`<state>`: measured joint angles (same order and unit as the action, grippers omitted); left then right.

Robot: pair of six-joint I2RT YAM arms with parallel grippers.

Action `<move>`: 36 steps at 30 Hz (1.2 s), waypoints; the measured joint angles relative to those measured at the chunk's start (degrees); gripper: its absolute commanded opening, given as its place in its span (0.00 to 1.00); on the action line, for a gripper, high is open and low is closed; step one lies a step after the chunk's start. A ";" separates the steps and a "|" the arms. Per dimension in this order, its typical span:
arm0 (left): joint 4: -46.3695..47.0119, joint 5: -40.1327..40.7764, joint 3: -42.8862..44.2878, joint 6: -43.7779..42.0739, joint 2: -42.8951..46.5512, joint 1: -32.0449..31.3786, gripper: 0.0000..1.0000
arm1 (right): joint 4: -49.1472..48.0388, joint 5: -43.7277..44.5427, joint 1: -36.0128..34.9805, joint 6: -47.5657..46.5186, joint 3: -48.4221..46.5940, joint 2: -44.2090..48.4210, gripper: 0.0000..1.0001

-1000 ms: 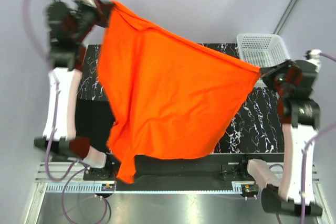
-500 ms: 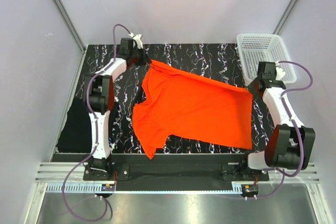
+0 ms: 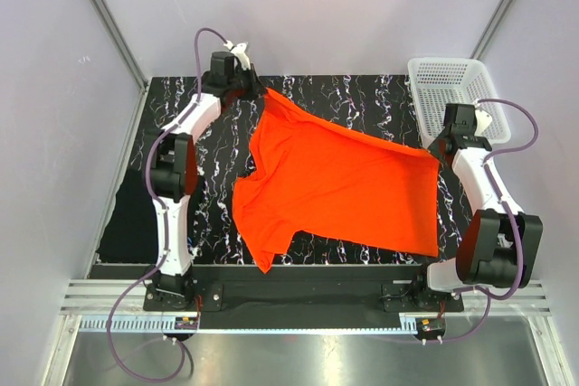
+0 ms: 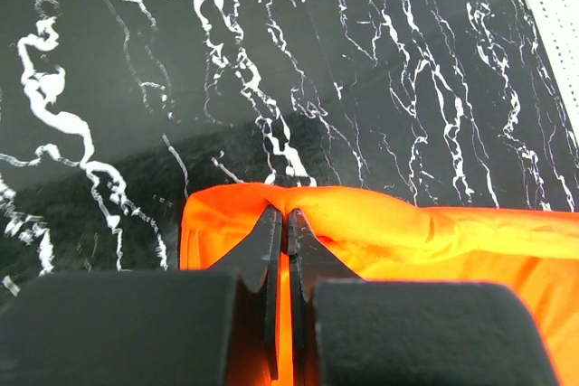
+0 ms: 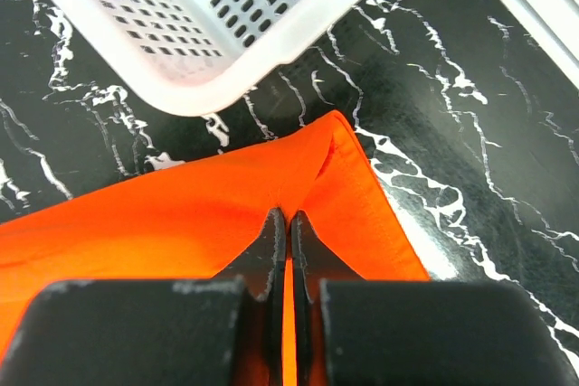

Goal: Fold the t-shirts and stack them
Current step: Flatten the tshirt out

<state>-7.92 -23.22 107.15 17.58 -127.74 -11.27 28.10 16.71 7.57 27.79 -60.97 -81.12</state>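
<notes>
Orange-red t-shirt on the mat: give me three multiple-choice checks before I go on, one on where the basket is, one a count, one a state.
1. The white mesh basket stands: A) by the far right corner of the marbled mat; B) by its near left corner; C) on the shirt.
2. Grippers pinching the orange-red t-shirt: A) none; B) one; C) two.
3. The t-shirt is: A) folded into a rectangle; B) doubled over lengthwise; C) bunched in the basket.

1 A: the top view shows it at the far right.
2 C: the left gripper and the right gripper are each shut on a corner of the cloth.
3 B: its folded edge is held up by both grippers.
</notes>
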 measured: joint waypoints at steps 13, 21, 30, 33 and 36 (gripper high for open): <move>-4.33 4.00 2.12 -2.91 9.44 4.59 0.00 | -0.52 -11.26 -0.20 3.56 -0.17 1.22 0.00; -7.54 5.53 14.21 -3.19 8.22 5.84 0.24 | -0.74 -14.97 -4.63 4.20 -1.81 1.18 0.02; -15.80 12.35 16.00 -1.90 7.93 5.75 0.64 | 2.80 -15.76 -5.44 -1.92 -23.26 -17.51 0.25; -18.45 14.71 3.34 -0.83 14.86 5.29 0.61 | 5.51 -15.82 -5.44 -4.52 -30.82 -23.02 0.36; -21.20 16.61 -12.28 1.29 25.29 3.48 0.50 | 7.87 -15.91 -5.44 -6.29 -32.59 -24.15 0.47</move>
<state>-29.12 -6.61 94.87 18.87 -102.45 -7.79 35.97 0.80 2.13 21.50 -93.56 -105.27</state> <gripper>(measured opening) 0.556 0.404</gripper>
